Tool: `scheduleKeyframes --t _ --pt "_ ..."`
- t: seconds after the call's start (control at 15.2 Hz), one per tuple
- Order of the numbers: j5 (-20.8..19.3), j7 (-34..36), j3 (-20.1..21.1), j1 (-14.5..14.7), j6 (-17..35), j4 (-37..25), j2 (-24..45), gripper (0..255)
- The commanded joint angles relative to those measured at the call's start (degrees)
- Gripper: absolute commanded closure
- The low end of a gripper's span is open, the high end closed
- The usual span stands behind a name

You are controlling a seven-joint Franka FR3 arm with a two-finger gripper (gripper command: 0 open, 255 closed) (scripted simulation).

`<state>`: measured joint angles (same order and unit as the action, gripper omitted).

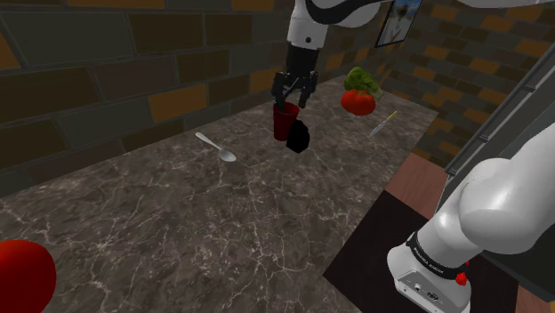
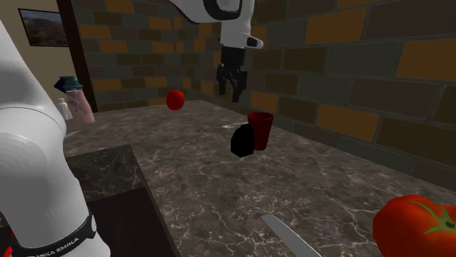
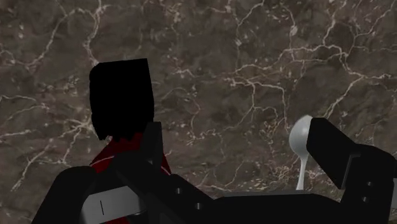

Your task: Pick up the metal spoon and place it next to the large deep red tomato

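One spoon (image 1: pixel 216 147): flat on counter (image 1: pixel 267 231), untouched, well apart from big tomato (image 1: pixel 22 276).
Gripper (image 1: pixel 293 96): spread, empty, above red cup (image 1: pixel 285 120); probably readied to straddle the handle.

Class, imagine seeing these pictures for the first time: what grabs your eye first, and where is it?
The open black claw hangs over a dark red cup and a black block. A large red tomato bulges in at the shoulder view's lower left, and a pale spoon lies on the counter left of the cup.
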<state>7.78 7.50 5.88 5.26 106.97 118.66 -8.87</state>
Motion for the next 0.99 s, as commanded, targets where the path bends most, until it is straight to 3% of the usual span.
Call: scheduleKeyframes --t 0.0,0.53,0.92 --pt "0.03 0.45 0.60 0.45 0.89 -3.11 4.36 0" --pt "-0.92 3.02 2.69 2.93 1.86 -18.69 22.27 0" --pt "-2.30 4.89 3.57 5.52 -0.58 -34.70 36.88 0"
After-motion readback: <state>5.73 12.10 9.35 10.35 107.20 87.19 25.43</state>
